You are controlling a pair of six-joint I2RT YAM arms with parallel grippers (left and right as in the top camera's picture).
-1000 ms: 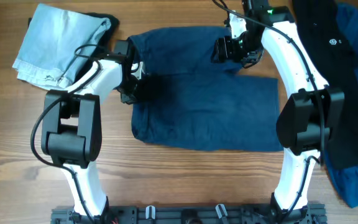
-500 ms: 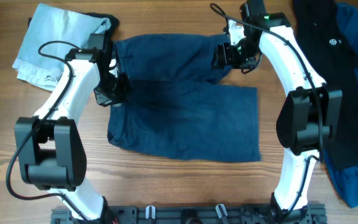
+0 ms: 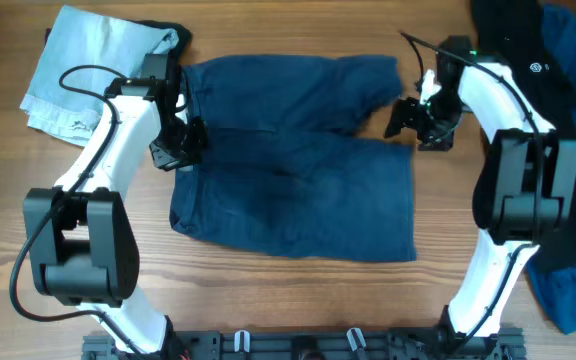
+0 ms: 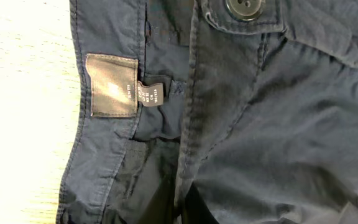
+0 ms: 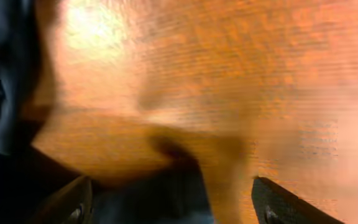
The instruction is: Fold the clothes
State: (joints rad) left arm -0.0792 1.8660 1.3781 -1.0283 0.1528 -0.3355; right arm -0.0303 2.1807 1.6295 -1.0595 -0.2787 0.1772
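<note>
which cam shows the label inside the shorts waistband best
Left wrist: the label inside the navy shorts is close and sharp there. Overhead shows the whole shorts, but the label is too small to pick out. Right wrist is blurred, showing only table and a dark fabric edge.

**Finding:** a robot test bench, not a household.

**Evidence:** a white-and-black left arm [image 3: 118,140] and right arm [image 3: 508,100] stand on a black mounting rail [image 3: 298,345] at the edge of a wood-grain table [image 3: 298,290], with exposed cabling [image 3: 88,69].

Navy shorts [image 3: 298,180] lie spread between the fingers of the left gripper [image 3: 181,150] and the right gripper [image 3: 406,125]. Light-blue denim [image 3: 78,40] lies behind the left fingers, and a black garment [image 3: 513,40] behind the right.
</note>
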